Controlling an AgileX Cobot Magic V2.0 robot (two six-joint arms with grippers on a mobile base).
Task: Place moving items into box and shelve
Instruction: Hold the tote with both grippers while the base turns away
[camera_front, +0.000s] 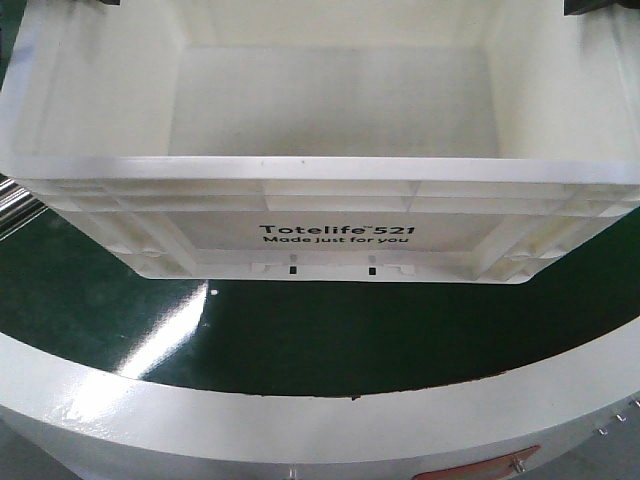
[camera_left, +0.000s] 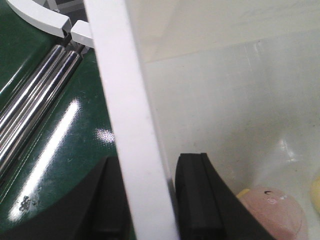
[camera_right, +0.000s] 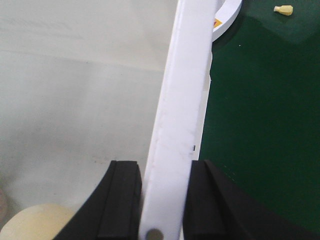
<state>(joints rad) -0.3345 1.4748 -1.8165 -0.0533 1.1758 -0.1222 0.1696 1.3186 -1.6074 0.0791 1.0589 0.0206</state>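
Note:
The box (camera_front: 330, 235), a large white ribbed crate printed "Totelife 521", fills the front view with its open inside facing me. My left gripper (camera_left: 150, 167) is shut on the box's left rim (camera_left: 125, 100), one finger outside and one inside. My right gripper (camera_right: 165, 170) is shut on the right rim (camera_right: 185, 90) in the same way. Inside the box, a pinkish-brown ball (camera_left: 277, 215) lies beside a pale yellow one (camera_left: 316, 195). The cream ball (camera_right: 35, 225) also shows in the right wrist view. Both grippers (camera_front: 88, 4) (camera_front: 600, 6) peek in at the top corners.
Under the box lies a glossy dark green surface (camera_front: 300, 330) bounded by a curved white edge (camera_front: 300, 420). Chrome bars (camera_left: 35, 95) and white rail pieces (camera_left: 40, 15) run along the left side. A small yellow piece (camera_right: 284, 9) lies on the green at the right.

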